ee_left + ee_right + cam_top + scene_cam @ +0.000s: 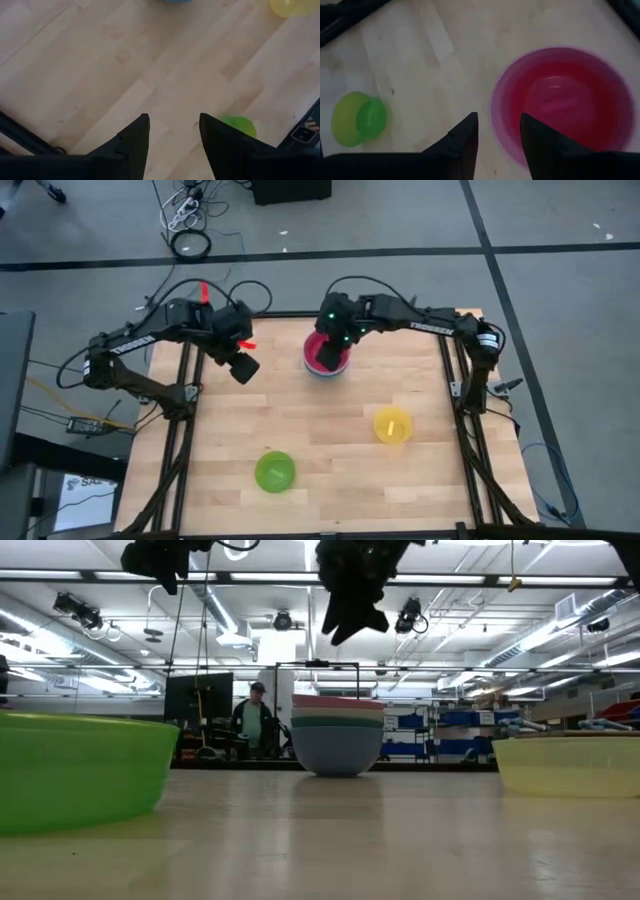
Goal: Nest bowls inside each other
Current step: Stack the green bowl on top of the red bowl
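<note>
A stack of nested bowls (pixel 326 356) stands on its base at the table's far middle. A red bowl (pixel 562 102) sits innermost in a pink one (pixel 502 107), above teal (pixel 337 712) and blue (pixel 337 750) bowls. My right gripper (pixel 497 131) hangs open above the stack's rim, clear of it in the low view (pixel 350 615). A yellow bowl (pixel 393 425) stands alone at the right and a lime green bowl (pixel 275 471) at the near middle, both upright. My left gripper (pixel 243 365) hovers open over the far left of the table, with bare wood between its fingers (pixel 172 127).
Black frame rails (pixel 180 430) run along the table's left and right sides. Bare wood lies between the stack and the two single bowls. In the low view a person (pixel 255 720) stands in the room far behind the table.
</note>
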